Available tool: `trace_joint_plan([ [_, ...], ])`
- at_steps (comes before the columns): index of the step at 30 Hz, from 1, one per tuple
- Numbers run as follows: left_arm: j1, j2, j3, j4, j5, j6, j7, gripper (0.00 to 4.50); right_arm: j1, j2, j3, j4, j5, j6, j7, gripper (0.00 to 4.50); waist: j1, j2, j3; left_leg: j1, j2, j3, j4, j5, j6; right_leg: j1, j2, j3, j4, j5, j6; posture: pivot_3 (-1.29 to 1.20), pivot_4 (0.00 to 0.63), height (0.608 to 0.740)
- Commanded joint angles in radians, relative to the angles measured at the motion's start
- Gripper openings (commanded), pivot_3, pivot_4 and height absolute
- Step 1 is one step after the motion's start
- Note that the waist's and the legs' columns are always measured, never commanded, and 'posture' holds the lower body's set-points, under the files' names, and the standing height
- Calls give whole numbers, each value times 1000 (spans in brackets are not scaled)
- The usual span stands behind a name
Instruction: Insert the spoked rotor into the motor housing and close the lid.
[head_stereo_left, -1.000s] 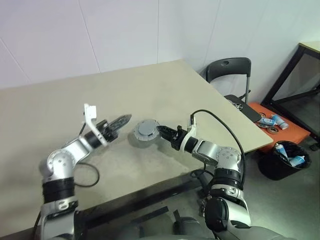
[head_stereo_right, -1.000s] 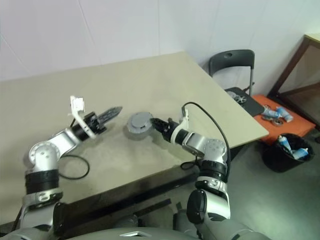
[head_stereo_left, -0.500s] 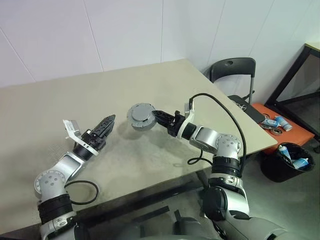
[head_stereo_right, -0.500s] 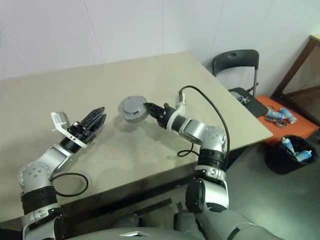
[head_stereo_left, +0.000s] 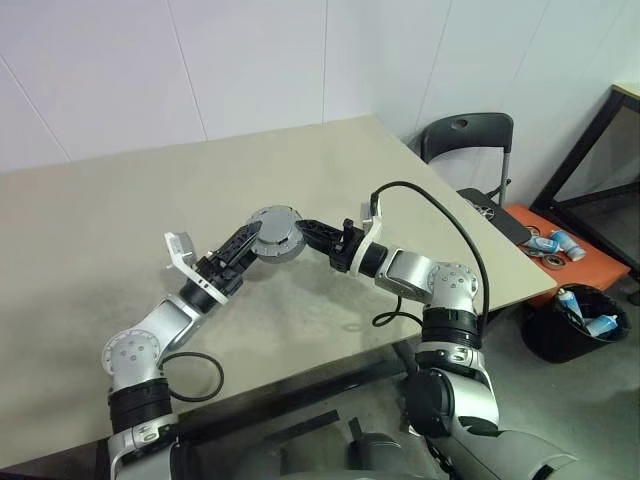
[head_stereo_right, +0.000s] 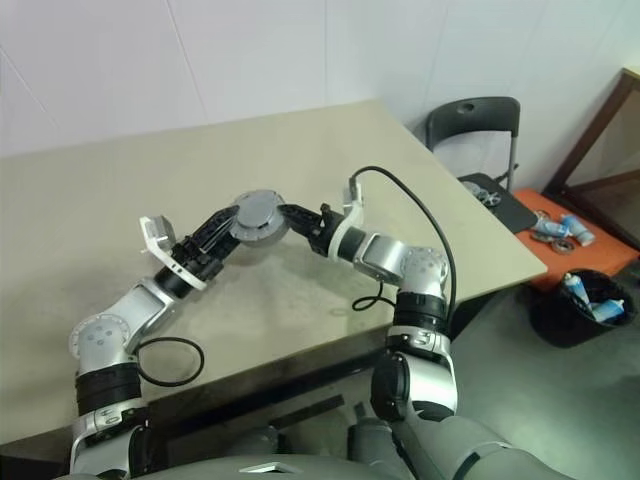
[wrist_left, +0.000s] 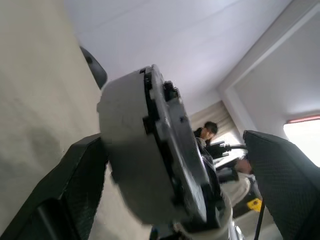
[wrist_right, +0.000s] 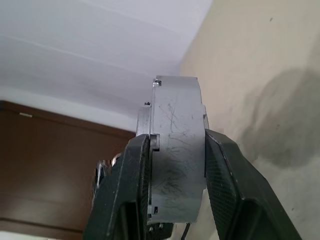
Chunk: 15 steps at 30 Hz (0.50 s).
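A thick grey round part, the motor housing (head_stereo_left: 275, 235), hangs in the air over the beige table (head_stereo_left: 330, 180), its flat grey lid face turned toward the head camera. My right gripper (head_stereo_left: 302, 228) is shut on its rim, and in the right wrist view both black fingers (wrist_right: 125, 190) press the housing (wrist_right: 177, 150) from either side. My left gripper (head_stereo_left: 246, 240) stands open at the housing's other side. Its two fingers (wrist_left: 82, 175) straddle the housing (wrist_left: 150, 160), with a gap at the far finger. The spoked rotor is hidden.
A black chair (head_stereo_left: 465, 140) stands past the table's right corner. Beside it are an orange stool (head_stereo_left: 550, 255) with small parts and a black bin (head_stereo_left: 580, 320). A black cable (head_stereo_left: 190, 375) loops near the table's front edge.
My left gripper has opened and swung in from the left, so that it straddles the housing. My right gripper has lifted the housing a little higher off the table.
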<state>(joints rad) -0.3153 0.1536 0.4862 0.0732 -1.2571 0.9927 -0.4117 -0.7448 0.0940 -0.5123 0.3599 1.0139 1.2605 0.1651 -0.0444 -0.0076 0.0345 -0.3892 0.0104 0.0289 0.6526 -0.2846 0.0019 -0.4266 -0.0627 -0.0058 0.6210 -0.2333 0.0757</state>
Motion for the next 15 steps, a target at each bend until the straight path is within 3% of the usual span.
trace_joint_plan([
  [1,-13,-15,-29,11,-13,-3,-9,4459,-45,0,3,-19,58,-3,28,1228,0,0,0,0,0,0,0,0,0,0,0,0,0,0,0,0,0,740],
  [15,-87,-51,-29,106,17,-90,40,4459,-40,-5,9,-20,56,7,21,1228,0,0,0,0,-1,0,5,0,0,0,1,0,5,0,0,0,0,740],
])
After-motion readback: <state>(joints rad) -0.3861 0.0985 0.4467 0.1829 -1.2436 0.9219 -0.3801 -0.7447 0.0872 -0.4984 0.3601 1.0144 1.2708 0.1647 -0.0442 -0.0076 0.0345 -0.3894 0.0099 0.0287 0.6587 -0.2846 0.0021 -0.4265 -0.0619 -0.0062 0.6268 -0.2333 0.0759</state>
